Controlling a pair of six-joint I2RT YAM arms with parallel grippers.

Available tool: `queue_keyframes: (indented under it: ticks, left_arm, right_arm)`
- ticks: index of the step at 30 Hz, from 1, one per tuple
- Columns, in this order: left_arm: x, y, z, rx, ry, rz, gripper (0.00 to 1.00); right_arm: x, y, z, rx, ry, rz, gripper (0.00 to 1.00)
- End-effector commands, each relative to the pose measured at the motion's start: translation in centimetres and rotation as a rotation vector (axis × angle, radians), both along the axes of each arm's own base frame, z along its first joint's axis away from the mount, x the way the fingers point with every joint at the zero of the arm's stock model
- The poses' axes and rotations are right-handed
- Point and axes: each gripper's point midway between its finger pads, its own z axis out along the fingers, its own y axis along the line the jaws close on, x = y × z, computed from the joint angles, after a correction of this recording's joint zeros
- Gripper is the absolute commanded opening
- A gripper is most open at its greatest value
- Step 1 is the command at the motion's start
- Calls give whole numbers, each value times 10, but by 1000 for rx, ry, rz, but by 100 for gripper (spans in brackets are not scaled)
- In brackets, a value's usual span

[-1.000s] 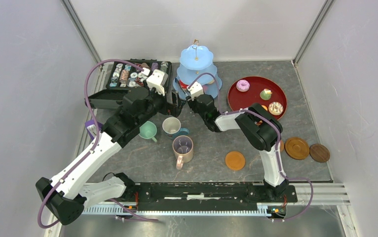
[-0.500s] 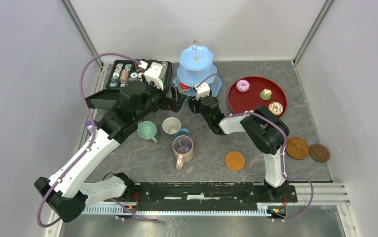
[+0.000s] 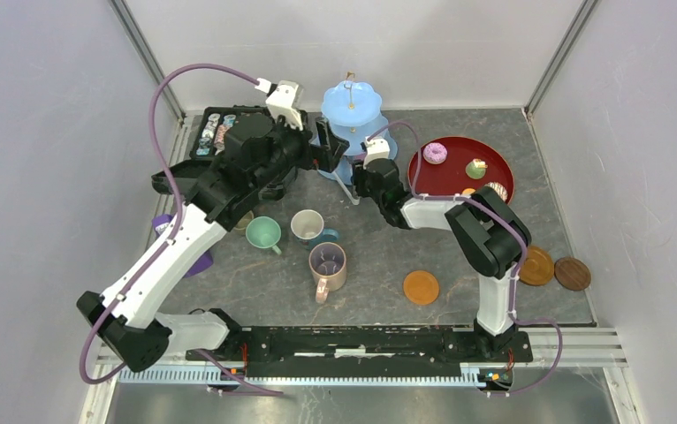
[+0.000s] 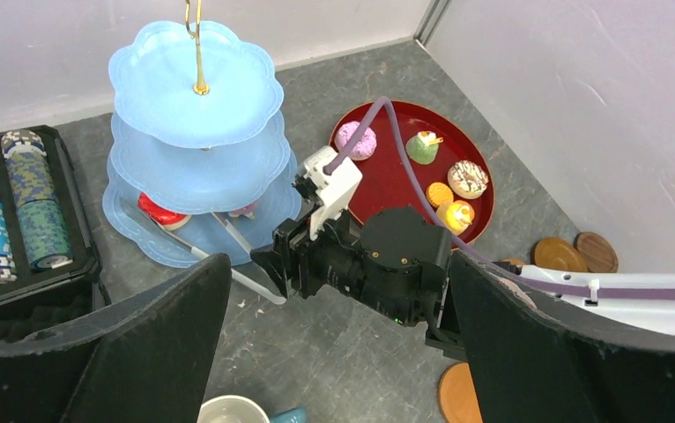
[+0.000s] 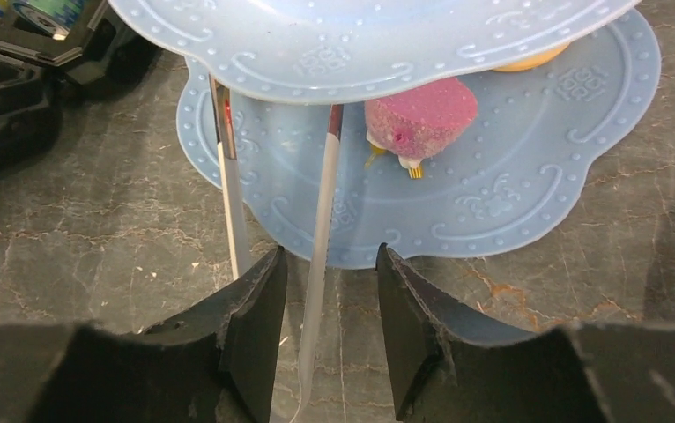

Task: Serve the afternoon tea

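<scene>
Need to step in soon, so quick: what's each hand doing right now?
Left hand: open, empty.
Right hand: open, straddling one arm of the tongs.

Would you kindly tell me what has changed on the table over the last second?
The left gripper rose and swung back-right toward the stand. The right gripper slid right along the stand's lower tier, fingers parted around one arm of the tongs. Nothing was visibly grasped or released. Mugs, coasters, tray and pastries stayed put.

Bright, even overhead light; soft shadows, sharp frames, little glare.
</scene>
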Motion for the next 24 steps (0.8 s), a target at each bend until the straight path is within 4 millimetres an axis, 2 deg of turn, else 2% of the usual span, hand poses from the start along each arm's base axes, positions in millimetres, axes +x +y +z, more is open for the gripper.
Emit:
queue_keyframes:
  ticks: [1,7,15,18,24]
  left_arm:
    - [3,-2,16,4,-66,-9,100]
    - [2,12,2,51,-99,31,100]
    - [1,16,-20,83,-83,37,100]
    - [-1,15,-20,75,-84,32,100]
    - [0,15,-24,78,-80,34,100]
  right_arm:
    - [7,10,-6,-16,24,40,48]
    - [17,13,-22,-89,47,50,46]
    - [25,11,-30,-141,66,4,26]
    - [24,14,-23,-137,52,11,21]
    - [23,14,7,-75,21,-18,10]
